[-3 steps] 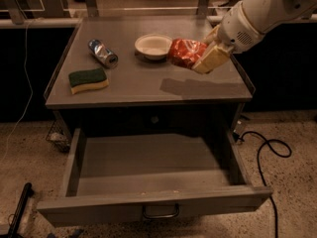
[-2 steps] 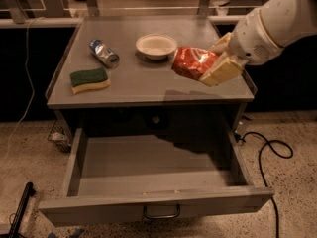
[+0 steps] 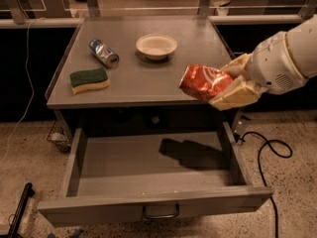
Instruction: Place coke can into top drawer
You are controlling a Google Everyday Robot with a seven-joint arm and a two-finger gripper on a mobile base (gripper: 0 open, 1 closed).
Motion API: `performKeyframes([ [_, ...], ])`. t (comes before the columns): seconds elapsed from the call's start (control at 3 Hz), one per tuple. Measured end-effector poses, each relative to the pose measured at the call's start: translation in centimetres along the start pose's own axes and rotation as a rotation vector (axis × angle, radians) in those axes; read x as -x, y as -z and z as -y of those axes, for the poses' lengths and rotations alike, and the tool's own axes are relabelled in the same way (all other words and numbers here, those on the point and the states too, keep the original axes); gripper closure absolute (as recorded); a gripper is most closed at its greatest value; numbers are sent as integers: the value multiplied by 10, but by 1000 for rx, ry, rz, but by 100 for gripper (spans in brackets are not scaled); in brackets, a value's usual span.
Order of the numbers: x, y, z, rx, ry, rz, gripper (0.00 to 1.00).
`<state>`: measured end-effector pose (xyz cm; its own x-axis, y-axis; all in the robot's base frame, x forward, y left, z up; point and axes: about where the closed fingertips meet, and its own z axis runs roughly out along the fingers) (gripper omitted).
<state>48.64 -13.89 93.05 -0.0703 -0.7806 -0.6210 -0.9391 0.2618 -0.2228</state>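
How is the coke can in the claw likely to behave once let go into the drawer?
The coke can looks crumpled, so it is probably light and easily squashed further. The claw, over the right side of the open drawer, holds it sideways; dropped so, it may roll or skid on the smooth wooden floor.

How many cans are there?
2. The coke can is in the gripper, by the front right edge of the table; the blue-and-silver can lies on the table, back left.

Glossy can [image 3: 203, 81] in matt pincer [image 3: 223, 87] above wooden drawer [image 3: 148, 208].
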Motion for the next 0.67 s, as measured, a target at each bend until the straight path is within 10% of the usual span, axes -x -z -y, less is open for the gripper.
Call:
performKeyframes([
  [0.67, -37, -17, -18, 25, -102, 27, 100],
])
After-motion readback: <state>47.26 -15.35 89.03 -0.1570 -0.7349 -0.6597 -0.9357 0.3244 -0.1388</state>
